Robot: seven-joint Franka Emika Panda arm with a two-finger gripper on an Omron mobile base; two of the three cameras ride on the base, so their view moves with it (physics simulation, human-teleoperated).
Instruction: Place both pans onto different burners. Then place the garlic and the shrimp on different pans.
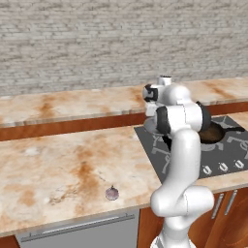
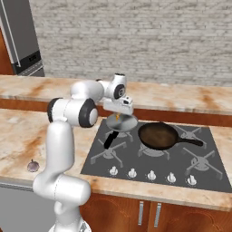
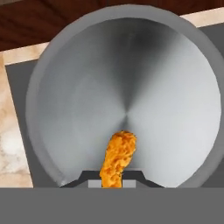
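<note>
Nearest the base, the garlic (image 1: 112,193) is sitting alone on the marbled orange-and-cream counter (image 1: 58,164), close to its front edge: a small round bulb, pale purplish-grey, with a tiny pointed tip, its surface looking matte. In the right base view it is lying at the far left (image 2: 32,166), well apart from the cooktop.

Further in, the dark grey cooktop (image 2: 136,161) is showing a row of white knobs (image 2: 152,174) along its front and lighter grey star-shaped grates (image 2: 199,159) over the burners. The dark pan (image 2: 157,135) is resting on the middle rear burner, round and shallow, brown-black inside, with its black handle pointing right.

Just left of it, the steel pan (image 2: 123,123) is sitting on the rear left burner, its black handle angling toward the front. From the hand camera its inside is reading as smooth brushed silver-grey, with a soft radial sheen spreading from the centre (image 3: 127,87).

The gripper (image 3: 112,178) is hanging over that pan with its jaws pinched narrowly on the shrimp (image 3: 117,158), a curved orange piece with a rough, crumbly texture, held above the pan's bowl.

Beyond, a pale grey brick wall (image 1: 97,38) is closing off the back.
</note>
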